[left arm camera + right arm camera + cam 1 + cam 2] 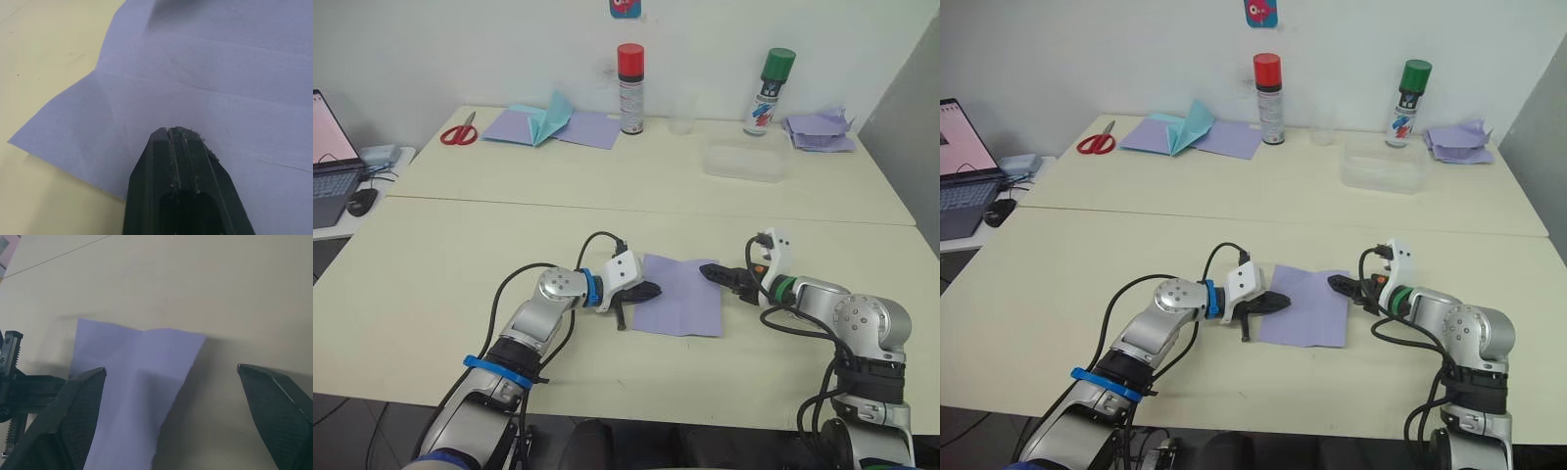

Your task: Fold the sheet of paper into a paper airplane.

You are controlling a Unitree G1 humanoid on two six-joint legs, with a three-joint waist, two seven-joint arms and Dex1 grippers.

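At the near middle of the tabletop (460,264), the left claw (646,291) has its fingers pressed together with nothing between them, tips resting on the sheet's 9 o'clock edge. The sheet (680,294) lies flat, creased in straight lines, between the two claws. At its 3 o'clock edge the right claw (713,272) points inward with fingers spread wide, holding nothing, one tip just over the paper's corner.

Farther out, toward 12 o'clock along the back of the tabletop, stand a red-capped can (630,88) and a green-capped can (769,91), with a clear tray (744,163) near them. At 11 o'clock lie scissors (460,131) beside a pale-blue folded shape (548,116) on lavender sheets. At 1 o'clock sits a heap of lavender papers (819,130).
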